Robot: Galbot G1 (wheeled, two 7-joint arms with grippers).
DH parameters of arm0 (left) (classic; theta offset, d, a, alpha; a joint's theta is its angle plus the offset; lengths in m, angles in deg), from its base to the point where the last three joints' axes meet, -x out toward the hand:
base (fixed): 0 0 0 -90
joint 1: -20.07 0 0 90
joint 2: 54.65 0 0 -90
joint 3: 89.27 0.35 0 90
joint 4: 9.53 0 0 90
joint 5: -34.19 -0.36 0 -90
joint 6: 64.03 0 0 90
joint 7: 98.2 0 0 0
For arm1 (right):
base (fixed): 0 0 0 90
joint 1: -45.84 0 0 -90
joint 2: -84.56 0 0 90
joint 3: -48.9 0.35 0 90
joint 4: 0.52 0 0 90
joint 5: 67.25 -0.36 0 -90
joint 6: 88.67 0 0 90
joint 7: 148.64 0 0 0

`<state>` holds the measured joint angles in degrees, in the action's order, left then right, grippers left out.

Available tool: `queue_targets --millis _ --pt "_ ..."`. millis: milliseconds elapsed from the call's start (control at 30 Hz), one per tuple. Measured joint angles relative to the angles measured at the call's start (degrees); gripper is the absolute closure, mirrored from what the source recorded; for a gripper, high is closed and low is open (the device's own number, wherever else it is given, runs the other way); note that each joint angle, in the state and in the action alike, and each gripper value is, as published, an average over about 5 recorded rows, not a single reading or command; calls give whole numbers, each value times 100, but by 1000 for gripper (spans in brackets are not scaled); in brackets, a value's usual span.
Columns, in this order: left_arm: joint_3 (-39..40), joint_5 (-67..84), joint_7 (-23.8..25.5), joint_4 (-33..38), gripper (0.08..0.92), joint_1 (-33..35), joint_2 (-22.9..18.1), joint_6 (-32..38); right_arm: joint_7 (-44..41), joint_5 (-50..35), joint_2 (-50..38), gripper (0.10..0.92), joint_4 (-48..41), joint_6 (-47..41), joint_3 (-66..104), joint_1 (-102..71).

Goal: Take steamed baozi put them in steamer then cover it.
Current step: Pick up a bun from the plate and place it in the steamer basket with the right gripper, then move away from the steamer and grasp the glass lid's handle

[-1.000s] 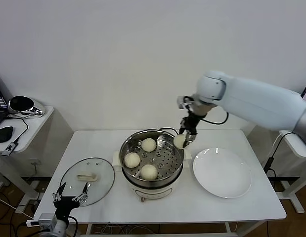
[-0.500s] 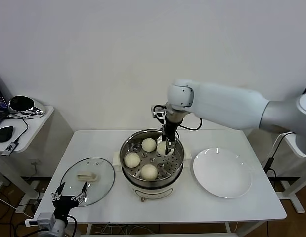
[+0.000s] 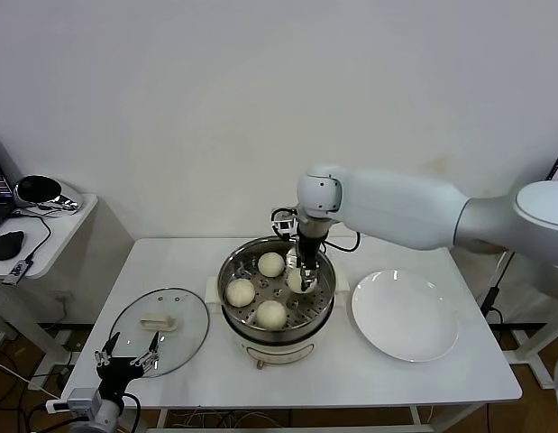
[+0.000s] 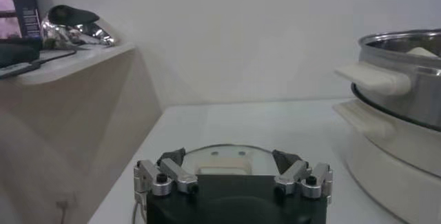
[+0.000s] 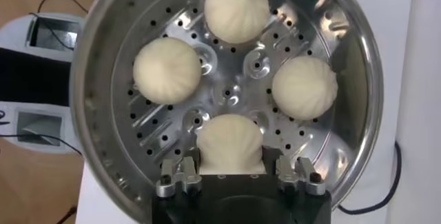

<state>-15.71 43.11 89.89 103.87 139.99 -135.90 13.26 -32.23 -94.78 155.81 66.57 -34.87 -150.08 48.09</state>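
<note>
The right gripper (image 5: 231,170) pinched the last bun (image 5: 229,143) over the steamer (image 3: 232,271), aiming for the tray's one free spot. The left gripper (image 4: 233,176) waited spread by the lid (image 3: 159,329).

The head view looks forward and down across the whole counter (image 3: 170,262) from afar. The left wrist view sits low, facing level over the lid at the wall, the steamer (image 4: 403,60) at its right edge. The right wrist view peers straight down, close, into that same steamer.

Bright, even light (steel glares), soft shadows.
</note>
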Motion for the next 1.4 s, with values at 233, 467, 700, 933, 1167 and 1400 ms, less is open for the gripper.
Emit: queue_targets --millis 233,467,700,933,1167,1400 --pt "22 7 -7 -14 177 0 -16 -1 18 123 11 456 -58 -53 -7 -117" --pt "25 10 -26 -14 177 8 -25 -18 79 116 -77 302 -36 -103 53 -167" --pt "33 -4 -29 -11 177 32 -40 -22 72 43 -372 205 247 -100 261 17" --pt "69 -23 -35 56 177 85 -81 -30 297 -81 -1098 203 820 -37 832 103" --pt "150 -61 -76 134 177 175 -81 -37 1417 -484 -2168 203 1542 171 1770 -255" --pt "240 -29 -128 230 177 197 -69 -150 2939 -895 -3330 203 2254 641 3480 -1645"
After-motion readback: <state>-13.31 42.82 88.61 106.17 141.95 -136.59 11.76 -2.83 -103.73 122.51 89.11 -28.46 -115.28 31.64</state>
